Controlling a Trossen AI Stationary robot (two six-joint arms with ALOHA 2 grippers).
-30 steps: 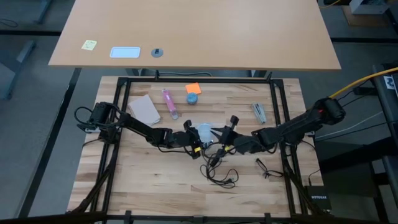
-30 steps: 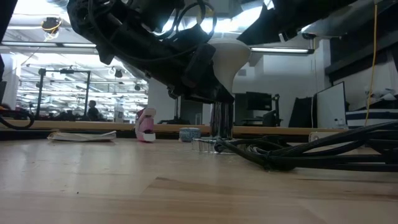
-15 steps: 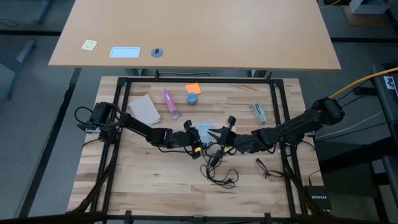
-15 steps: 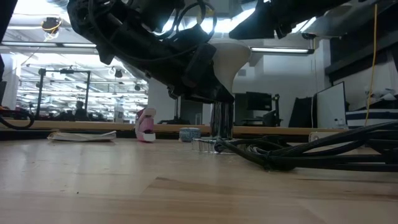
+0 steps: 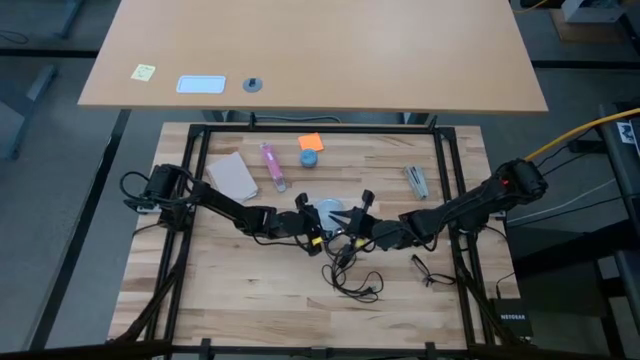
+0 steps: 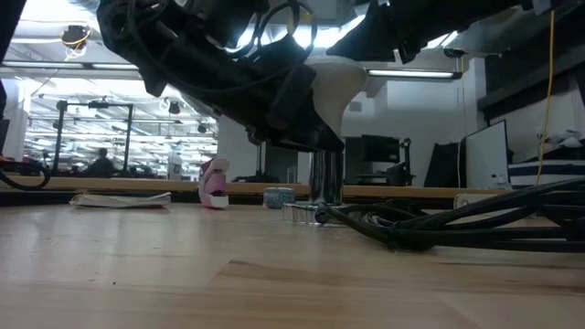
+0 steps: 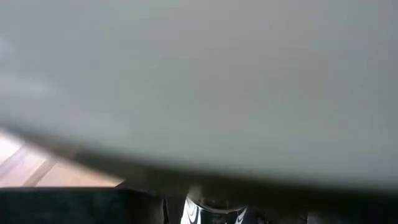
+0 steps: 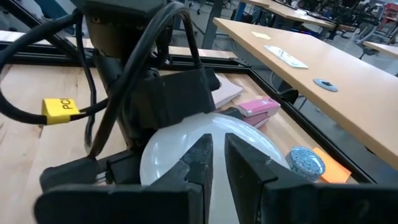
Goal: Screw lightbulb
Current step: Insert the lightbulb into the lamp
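Note:
The frosted white lightbulb (image 6: 340, 80) stands upright, its narrow neck down in the silver socket (image 6: 324, 181) of the lamp base (image 6: 306, 212) at the table's middle. The bulb (image 7: 199, 81) fills the left wrist view. My left gripper (image 5: 312, 218) reaches in from the table's left and is shut on the bulb (image 5: 329, 211). My right gripper (image 8: 217, 144) comes from the table's right, its fingers nearly together with only a thin slit between them, right at the bulb's (image 8: 180, 146) upper side. I cannot tell whether it touches the bulb. My left gripper pinches the bulb's narrow neck between its two fingers (image 8: 180, 93), one on each side. The fingers come from the table's left, slanting slightly down. The bulb stays upright with its neck in the silver socket.
The lamp's black cord (image 5: 350, 275) lies in loops on the near side of the base. At the back lie a tan pad (image 5: 233, 175), a pink object (image 5: 272, 165), a small blue round object (image 5: 309, 158) and an orange note (image 5: 310, 141). A metal piece (image 5: 417, 180) lies at the right.
My right gripper has crept a little toward the table's left, closer to the lightbulb, and tipped slightly down. The bulb and my left gripper have kept still.

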